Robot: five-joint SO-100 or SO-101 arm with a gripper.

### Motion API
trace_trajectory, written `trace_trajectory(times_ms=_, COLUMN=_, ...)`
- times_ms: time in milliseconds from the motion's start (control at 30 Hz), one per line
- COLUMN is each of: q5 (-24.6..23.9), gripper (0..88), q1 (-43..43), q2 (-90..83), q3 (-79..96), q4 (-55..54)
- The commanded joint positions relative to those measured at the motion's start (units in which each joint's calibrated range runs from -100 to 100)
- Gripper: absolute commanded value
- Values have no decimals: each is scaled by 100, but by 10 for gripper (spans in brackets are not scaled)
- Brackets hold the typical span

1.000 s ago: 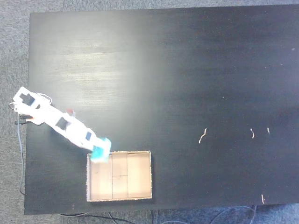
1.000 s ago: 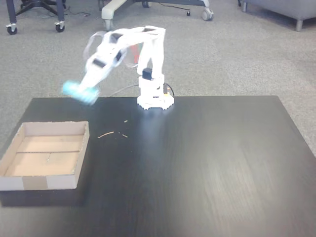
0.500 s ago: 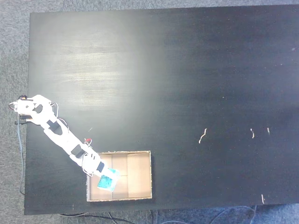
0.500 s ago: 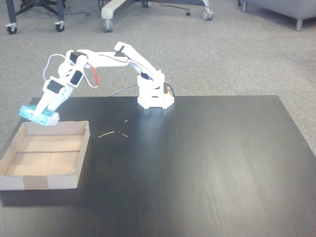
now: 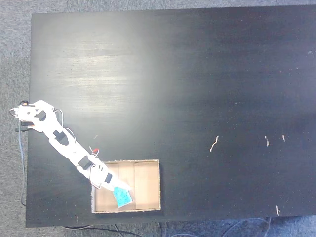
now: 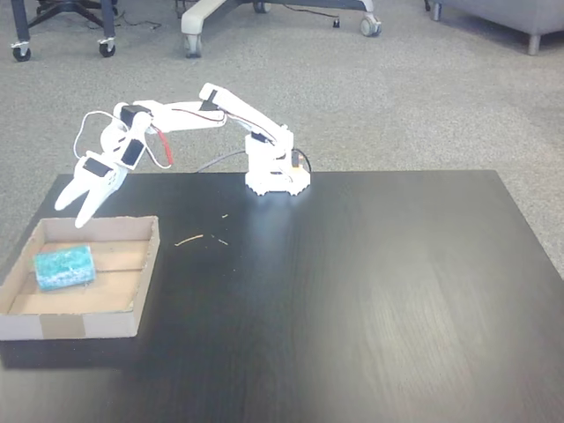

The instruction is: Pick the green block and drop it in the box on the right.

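Note:
The green block (image 5: 122, 196) (image 6: 63, 267) lies free on the floor of the box (image 5: 146, 183) (image 6: 88, 324), near the middle, and appears to sit slightly tilted. My gripper (image 5: 118, 187) (image 6: 70, 216) hangs just above the box, open, with nothing between its two white fingers. In the top-down fixed view the gripper's tips overlap the block's upper corner. The white arm stretches out from its base (image 6: 277, 181) at the table's edge to the box.
The black table (image 5: 197, 74) spreads wide beyond the box. A few pale scraps (image 5: 213, 143) (image 6: 188, 239) lie on it. Wheeled chair bases (image 6: 273, 11) stand on the carpet behind the arm. The box sits near the table's edge.
The arm swung the block over the box, then the gripper opened. The block dropped from the fingers onto the box floor.

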Motion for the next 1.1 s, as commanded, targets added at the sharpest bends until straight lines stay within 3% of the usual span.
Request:
trace_trajectory(times_ms=0, q5=-73, gripper=511, q1=-115, q2=-998, q3=933, q4=376)
trace_trajectory(times_ms=67, q5=-444, gripper=462, q1=-376, q2=-2268, q3=2765, q4=847)
trace_trajectory(times_ms=167, q5=-786, gripper=262, q1=-1027, q2=-4859, q3=6174, q4=937)
trace_trajectory(times_ms=200, q5=-894, gripper=154, q1=-1211, q2=-5994, q3=7379, q4=648)
trace_trajectory(times_ms=233, q5=-1104, gripper=136, q1=-1402, q2=-7137, q3=8386, q4=277)
trace_trajectory(times_ms=300, q5=-1392, gripper=1, q1=-2084, q2=-9448, q3=10045, q4=-574)
trace_trajectory(times_ms=433, q5=-1988, gripper=1, q1=-3372, q2=-12590, q3=12411, q4=-1655)
trace_trajectory(times_ms=567, q5=-1817, gripper=1, q1=-3640, q2=-14275, q3=14659, q4=-1862)
trace_trajectory(times_ms=633, q5=-1680, gripper=1, q1=-3686, q2=-14275, q3=15639, q4=-2704)
trace_trajectory(times_ms=933, q5=-1011, gripper=1, q1=-4805, q2=-14283, q3=15639, q4=-1366)
trace_trajectory(times_ms=1067, q5=-987, gripper=1, q1=-4644, q2=-14275, q3=15639, q4=-1152)
